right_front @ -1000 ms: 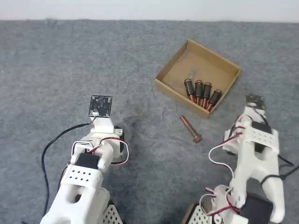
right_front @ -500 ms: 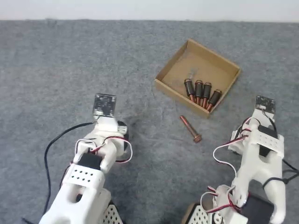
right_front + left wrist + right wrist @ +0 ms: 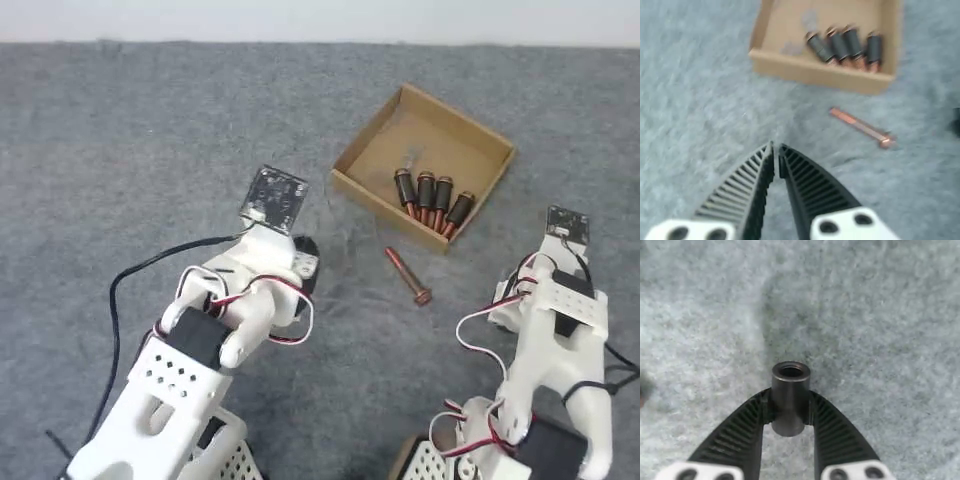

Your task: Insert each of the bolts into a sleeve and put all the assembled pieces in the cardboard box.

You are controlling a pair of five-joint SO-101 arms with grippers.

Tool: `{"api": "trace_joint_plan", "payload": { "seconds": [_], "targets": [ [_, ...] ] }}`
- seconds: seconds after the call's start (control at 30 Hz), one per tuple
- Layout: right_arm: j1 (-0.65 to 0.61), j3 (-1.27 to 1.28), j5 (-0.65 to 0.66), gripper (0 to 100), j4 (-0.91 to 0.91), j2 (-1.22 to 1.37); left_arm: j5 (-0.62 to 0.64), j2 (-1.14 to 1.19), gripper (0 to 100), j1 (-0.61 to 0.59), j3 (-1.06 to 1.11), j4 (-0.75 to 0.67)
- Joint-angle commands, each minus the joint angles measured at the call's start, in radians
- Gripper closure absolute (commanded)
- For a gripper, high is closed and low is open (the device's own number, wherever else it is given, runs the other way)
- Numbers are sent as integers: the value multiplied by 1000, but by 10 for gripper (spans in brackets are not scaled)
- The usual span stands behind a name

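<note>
A lone copper bolt [image 3: 407,275] [image 3: 861,128] lies on the grey carpet just in front of the cardboard box [image 3: 361,157] [image 3: 790,71]. Several bolt-and-sleeve pieces [image 3: 430,200] [image 3: 842,45] lie side by side inside the box. My left gripper [image 3: 776,147] is shut with nothing in it and hovers over the carpet, short of the bolt and the box's front wall. My left arm [image 3: 245,300] leans toward the box. My right gripper [image 3: 790,406] is shut on an upright black sleeve [image 3: 790,390], above bare carpet. My right arm [image 3: 555,300] stands to the right of the box.
Grey carpet [image 3: 150,130] covers the whole table. A black cable [image 3: 120,290] trails from the left arm. A white wall strip [image 3: 320,20] runs along the far edge.
My left arm has swung forward and to the right, toward the bolt and box. My right arm drew back slightly at first, then stayed still with the sleeve.
</note>
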Motion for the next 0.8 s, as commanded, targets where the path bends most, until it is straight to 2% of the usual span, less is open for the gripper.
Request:
{"api": "trace_joint_plan", "payload": {
  "seconds": [0.0, 0.23, 0.33, 0.43, 0.5, 0.6, 0.7, 0.77],
  "targets": [
    [13, -6, 11, 991, -10, -42, -8, 87, 988, 68, -150, 15],
    [13, -6, 11, 991, -10, -42, -8, 440, 988, 83, -394, 12],
    [13, -6, 11, 991, -12, -42, -6, 571, 988, 126, -489, 8],
    [13, -6, 11, 991, -13, -42, 5, 686, 987, 176, -555, -58],
    [13, 0, 11, 991, -30, -42, 86, 756, 987, 209, -572, -109],
    [13, 2, 11, 991, -31, -42, 301, 848, 987, 232, -572, -183],
    [12, 2, 11, 991, -31, -42, 505, 928, 987, 229, -572, -206],
    [12, 2, 11, 991, -31, -42, 586, 980, 987, 229, -576, -207]
  ]
}}
